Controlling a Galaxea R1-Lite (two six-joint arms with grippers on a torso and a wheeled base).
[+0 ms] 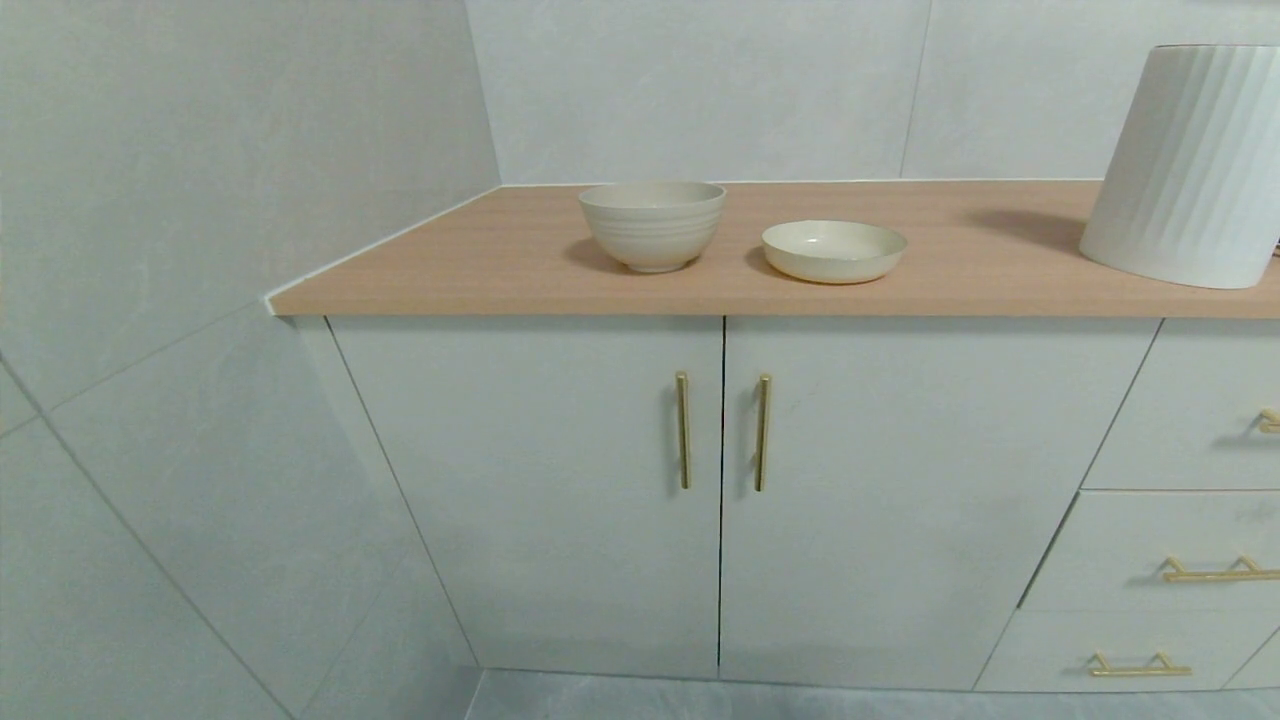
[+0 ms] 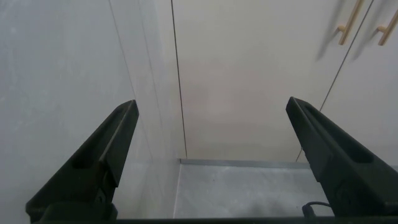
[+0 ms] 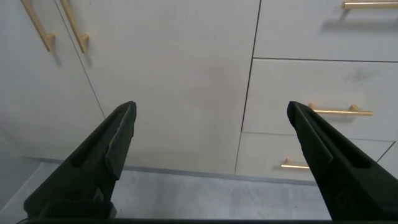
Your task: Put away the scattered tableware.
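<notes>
In the upper centre of the head view, a deep ribbed bowl (image 1: 652, 225) and a shallow glossy dish (image 1: 834, 250) are sitting side by side, not touching, on the matte wood-grain countertop (image 1: 480, 265). Both are waiting to be stored, probably behind the flat cabinet doors (image 1: 560, 480) with slim brass handles (image 1: 683, 430) below them. The left gripper (image 2: 211, 104) and right gripper (image 3: 211, 107) are hanging low in front of the cabinet, jaws spread wide and holding nothing.

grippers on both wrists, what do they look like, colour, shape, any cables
The left gripper and the right gripper look alike. Each has two long matte black fingers, broad at the base and tapering to a blunt tip, with a shallow recessed slot in the side. What looks like a thin dark cable loops near the base of the left gripper. No markings are visible.
</notes>
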